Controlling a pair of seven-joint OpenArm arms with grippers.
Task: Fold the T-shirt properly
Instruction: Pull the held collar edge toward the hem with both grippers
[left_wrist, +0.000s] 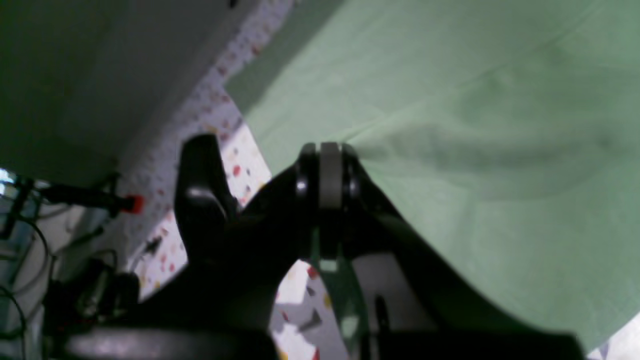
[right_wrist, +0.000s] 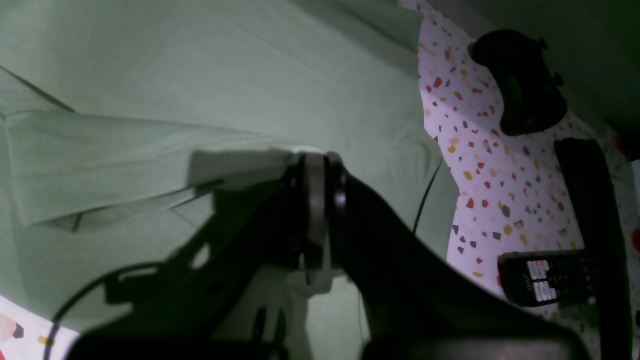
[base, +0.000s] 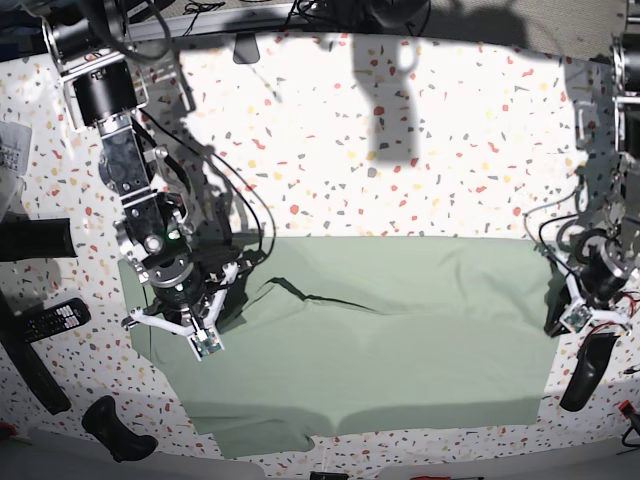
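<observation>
T-shirt (base: 370, 335): spread flat across near half of speckled worktop (base: 420, 150), folded; left hand (left_wrist: 330, 150) clamped on its edge; right hand (right_wrist: 315, 160) clamped on doubled fabric at opposite edge; remote (right_wrist: 550, 277) beside

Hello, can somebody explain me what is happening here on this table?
A two-armed robot is folding a pale green T-shirt that lies spread on a speckled table. Each arm grips one side edge of the shirt: the left pincer is shut on the fabric, and the right pincer is shut on a folded-over layer at the opposite side. In the base view the cloth looks already doubled into a wide rectangle, with a crease near the right pincer. A remote control lies on the table beside the shirt.
</observation>
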